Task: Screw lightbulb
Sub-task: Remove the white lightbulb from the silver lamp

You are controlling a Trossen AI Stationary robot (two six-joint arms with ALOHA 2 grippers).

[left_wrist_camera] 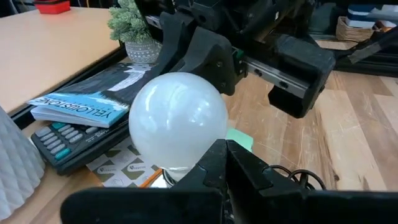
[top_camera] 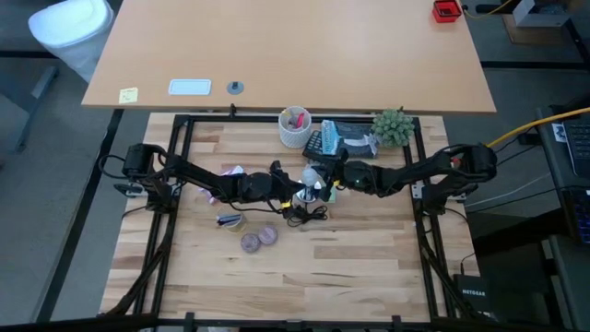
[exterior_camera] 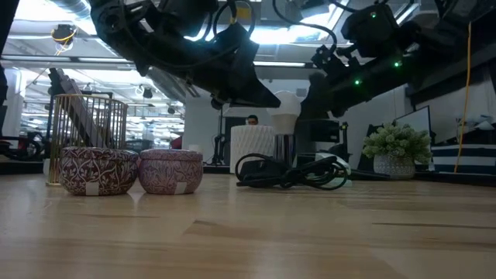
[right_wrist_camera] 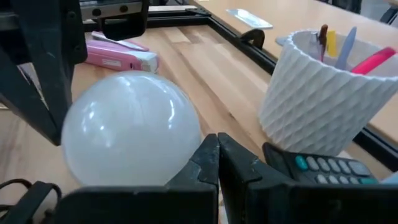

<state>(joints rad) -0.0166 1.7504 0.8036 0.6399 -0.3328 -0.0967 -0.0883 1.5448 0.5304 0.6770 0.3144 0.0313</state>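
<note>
The white lightbulb (top_camera: pixel 312 177) stands upright at mid-table in a dark socket (exterior_camera: pixel 285 149) with a coiled black cord (exterior_camera: pixel 298 172). It looks large in the left wrist view (left_wrist_camera: pixel 177 121) and the right wrist view (right_wrist_camera: pixel 127 127). My left gripper (left_wrist_camera: pixel 226 152) is shut, its tips close against the bulb's left side (exterior_camera: pixel 271 101). My right gripper (right_wrist_camera: pixel 217 146) is shut, its tips close at the bulb's right side (exterior_camera: pixel 310 97). The bulb's screw base is hidden in the socket. My left gripper's shut fingertips (left_wrist_camera: pixel 214 155) lie level at the bulb's lower side, coming from the table's left; I cannot tell whether they touch the glass. My right gripper's shut fingertips (right_wrist_camera: pixel 208 152) lie level at the bulb's lower side, coming from the table's right; I cannot tell whether they touch.
Two purple round tins (top_camera: pixel 259 239) sit near and left of the bulb. A white patterned cup of pens (top_camera: pixel 295 127), a calculator under a booklet (top_camera: pixel 336 140) and a small green plant (top_camera: pixel 394 127) stand along the far edge. A pink box (right_wrist_camera: pixel 121 56) lies to the left.
</note>
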